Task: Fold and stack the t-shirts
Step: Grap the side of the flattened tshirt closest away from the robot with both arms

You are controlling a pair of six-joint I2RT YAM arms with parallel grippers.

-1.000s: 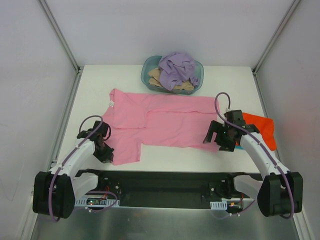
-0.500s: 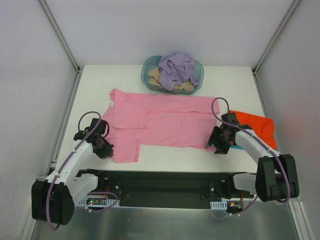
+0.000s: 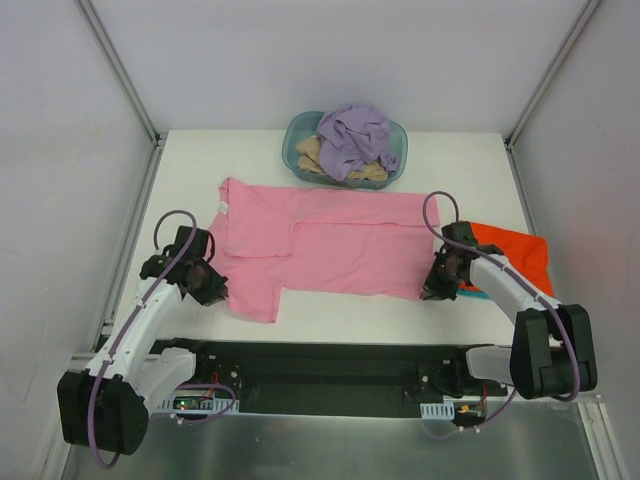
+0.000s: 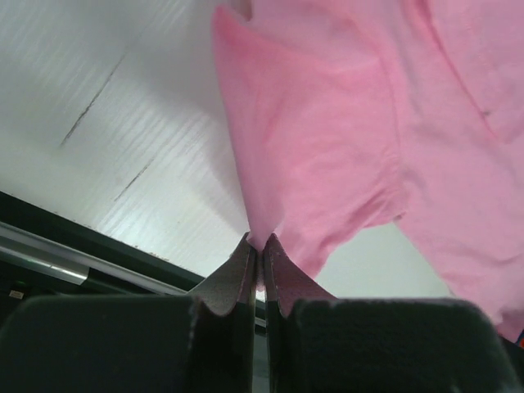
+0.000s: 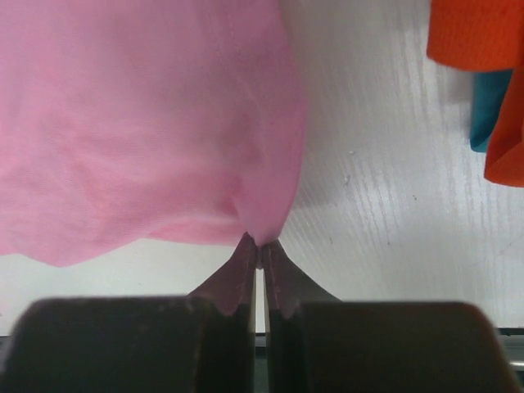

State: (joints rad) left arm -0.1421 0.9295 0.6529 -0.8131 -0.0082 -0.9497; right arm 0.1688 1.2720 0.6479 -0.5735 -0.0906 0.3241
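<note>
Pinching the pink t-shirt (image 3: 320,240) at two near corners, both arms sit low over the white surface (image 3: 450,170). The left arm (image 3: 150,300) rises from its base at the near-left and slants forward and inward, its wrist bent down beside the shirt's near-left flap. Its jaws are clenched on the edge of that flap, and the left wrist view shows pink cloth (image 4: 344,139) drawn up into a peak between the closed tips.

The right arm (image 3: 510,290) angles from its near-right base forward and inward to the shirt's near-right corner. Its jaws are likewise clamped on a fold of pink cloth (image 5: 147,123), which the right wrist view shows bunched at the tips.

The pink t-shirt lies spread across the middle of the surface. Just to the right of it lies the orange-red t-shirt (image 3: 520,250), with a strip of teal t-shirt (image 5: 489,106) showing beside it. At the far edge stands the basket (image 3: 295,150), holding the lavender t-shirt (image 3: 355,135) heaped over the tan t-shirt (image 3: 310,155).
</note>
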